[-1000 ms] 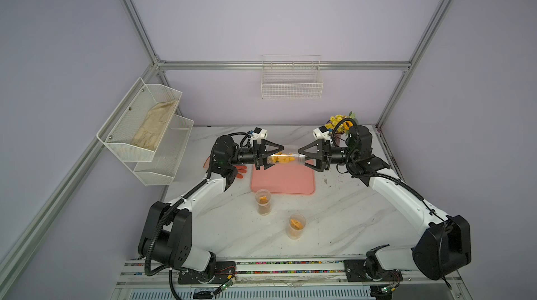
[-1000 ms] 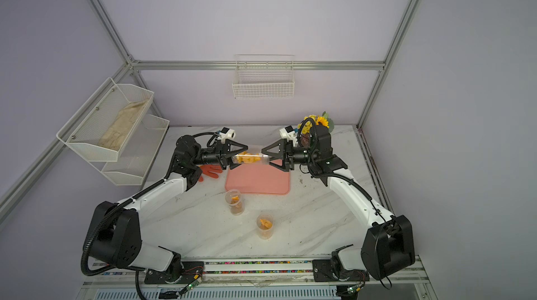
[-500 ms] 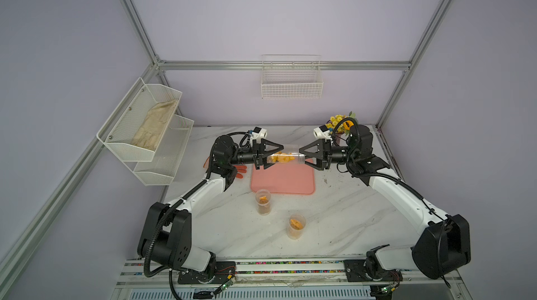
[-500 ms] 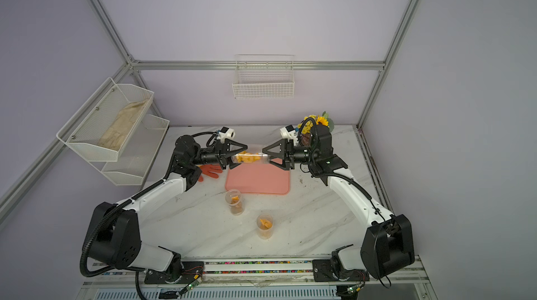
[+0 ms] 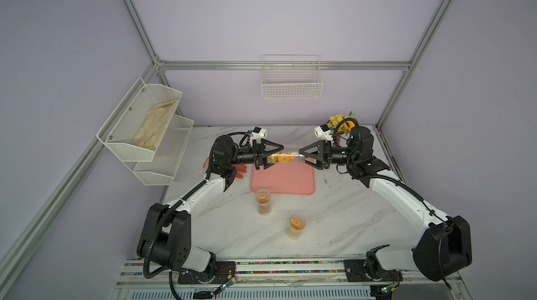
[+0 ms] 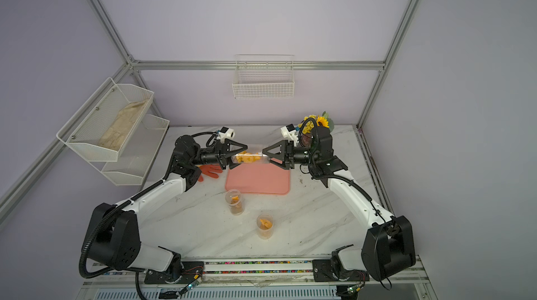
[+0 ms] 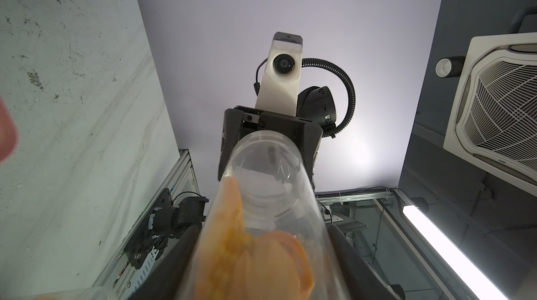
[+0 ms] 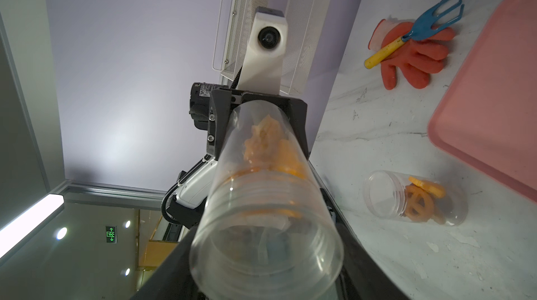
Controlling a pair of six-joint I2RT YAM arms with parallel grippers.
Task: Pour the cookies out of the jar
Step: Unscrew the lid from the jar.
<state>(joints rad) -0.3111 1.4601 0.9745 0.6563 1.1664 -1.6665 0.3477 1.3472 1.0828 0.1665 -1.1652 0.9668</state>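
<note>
**Finding 1: change.** Over the last second the right jaws have closed in. Earlier they stood wider and around the jar's end without gripping it. Now they are clamped on the end facing them, and the right wrist view shows a dark finger (image 8: pixel 366 272) hard against the clear wall. The left jaws are unchanged, shut tight on the opposite end. The jar has not shifted. It lies level in the air between the left arm (image 5: pixel 203 194) and the right arm (image 5: pixel 401 196), above the far edge of the pink tray (image 5: pixel 283 182) and clear of it.

**Finding 2: the task's thing.** The cookies (image 5: pixel 280 157) are all inside the jar, heaped toward the left jaws. The half toward the right jaws is empty. None lies on the tray or on the bench (image 5: pixel 343 214).

**Assessment.** With both ends gripped, the step in hand is probably opening the jar. Screw threads show at the right-hand end, but I cannot tell whether a clear lid sits on them. Pouring has not begun.

**Finding 3: surroundings.** Two further jars (image 5: pixel 263 202) holding biscuits stand on the bench in front of the tray, well apart from both arms.

**Finding 4: writing.** The jar carries no label. A green exit sign (image 8: pixel 111 234) in the right wrist view shows a pictogram and arrows, but its characters are too small to read. A white sticker (image 8: pixel 205 92) on the left arm's wrist joint is illegible. No brand can be read anywhere.
</note>
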